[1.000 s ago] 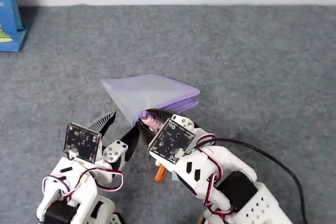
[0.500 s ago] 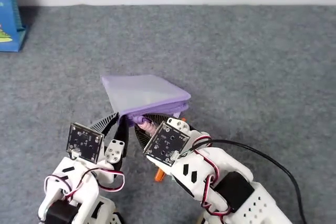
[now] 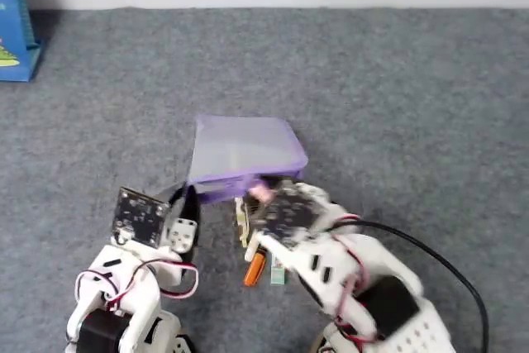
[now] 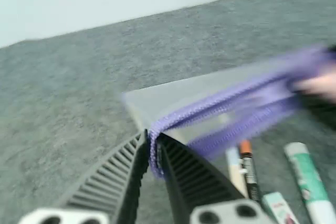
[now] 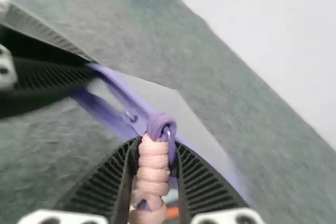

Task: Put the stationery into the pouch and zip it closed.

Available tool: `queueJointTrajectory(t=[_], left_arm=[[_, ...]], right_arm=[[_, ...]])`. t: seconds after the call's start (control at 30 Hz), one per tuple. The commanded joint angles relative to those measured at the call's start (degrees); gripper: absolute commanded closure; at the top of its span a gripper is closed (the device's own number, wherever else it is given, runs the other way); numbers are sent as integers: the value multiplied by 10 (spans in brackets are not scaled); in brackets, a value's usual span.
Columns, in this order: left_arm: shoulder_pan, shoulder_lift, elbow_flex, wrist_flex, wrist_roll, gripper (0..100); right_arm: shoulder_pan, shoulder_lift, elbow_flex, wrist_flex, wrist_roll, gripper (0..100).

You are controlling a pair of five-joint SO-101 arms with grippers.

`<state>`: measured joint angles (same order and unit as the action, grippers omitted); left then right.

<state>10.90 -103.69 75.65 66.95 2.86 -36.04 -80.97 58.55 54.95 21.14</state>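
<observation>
Where the zipper tape [image 4: 220,106] runs out at one corner of the pouch [image 3: 244,150], pinched flat by the left gripper [image 4: 154,157], ribbed black jaws pressed together on nothing but purple tape. At the other end of the pouch's zipper edge, clamped likewise by the right gripper [image 5: 152,174], jaws squeezed onto the pink cord pull [image 5: 151,158] tied through the purple slider [image 5: 160,126]. Between slider and pinched corner, two purple tapes parting slightly, as seen from the right wrist; how wide the mouth gapes, too blurred to tell. Pouch itself held up over the grey carpet [image 3: 413,105], translucent lilac, zipper edge turned toward the arms. Stationery outside the pouch, on the carpet below that zipper edge: orange marker [image 3: 254,269], white pen [image 4: 233,163] touching alongside it, green-and-white tube [image 4: 307,177] a little apart from them. Well away from the pouch, beyond its far side and off toward the left arm's side, a blue box [image 3: 12,26] at the carpet's edge. On the right arm's side of the pouch, a black cable [image 3: 438,258] trailing from the right gripper's camera.
</observation>
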Motion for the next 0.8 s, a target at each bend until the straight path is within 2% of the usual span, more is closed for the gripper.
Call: queueJointTrajectory(t=[0.0,0.23,0.33,0.47,0.53,0.67,0.77], left_arm=[[-48,-5,2,-6,6,990],[-50,-5,1,-3,6,990],[-16,-4,3,-1,1,975],[26,-4,4,22,0,813],[21,-4,5,18,14,775],[17,-4,6,17,7,802],[16,-4,26,8,-9,857]], right_arm=[[41,-80,-5,59,20,991],[57,-161,3,93,27,991],[56,-163,4,92,24,991],[32,-168,4,93,24,991],[23,-168,4,95,24,991],[23,-168,2,95,24,991],[25,-168,0,95,24,991]])
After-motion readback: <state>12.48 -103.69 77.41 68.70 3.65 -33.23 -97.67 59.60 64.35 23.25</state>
